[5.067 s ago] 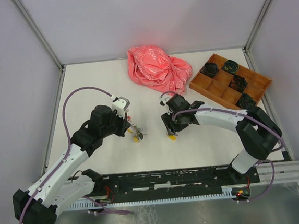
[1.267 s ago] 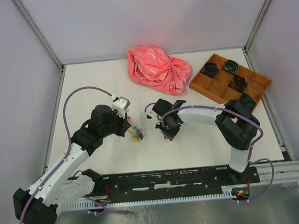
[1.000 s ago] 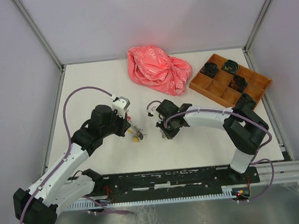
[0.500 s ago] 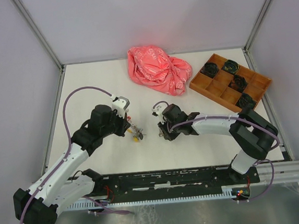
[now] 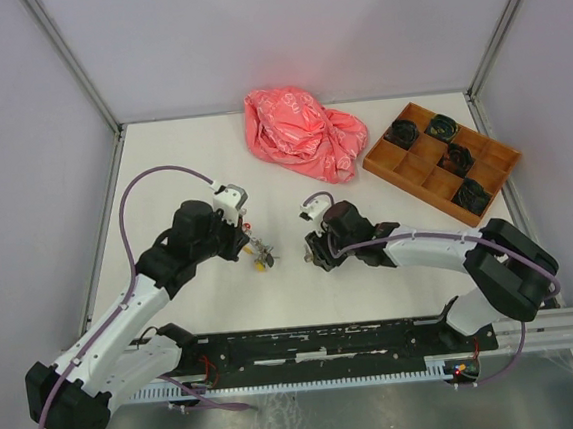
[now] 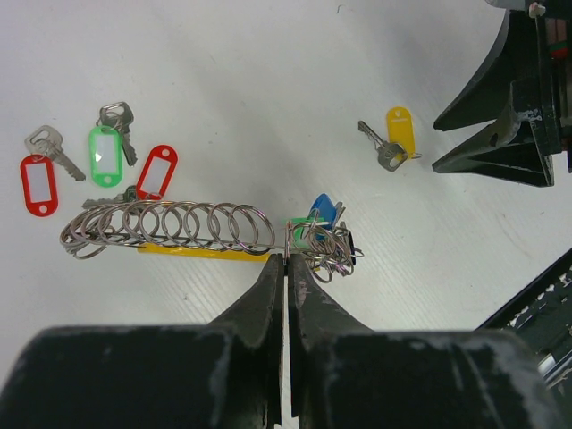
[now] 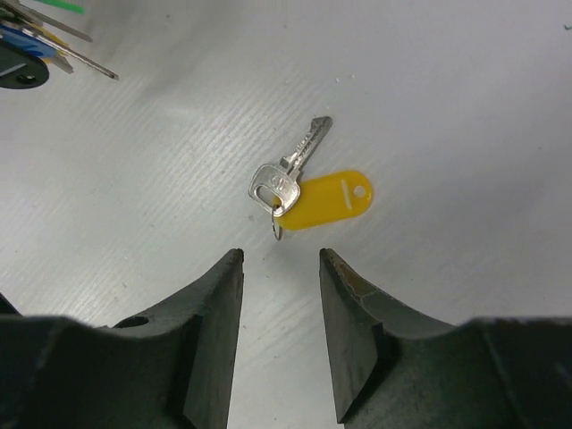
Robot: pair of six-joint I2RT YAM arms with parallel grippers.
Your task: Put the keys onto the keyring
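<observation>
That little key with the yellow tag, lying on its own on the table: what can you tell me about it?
The yellow-tagged key is a small silver metal key with a slotted head. A tiny wire loop joins it to an oblong yellow plastic tag that has a hole at its far end. It lies flat on the white table, apart from the other keys. Nothing touches it: the right end effector stands open just short of its head.

Jaws of right gripper [image 7: 280, 259] now parted; yellow-tagged key [image 7: 308, 192] (earlier pinched between them) lies loose on table [image 7: 447, 89].
</observation>
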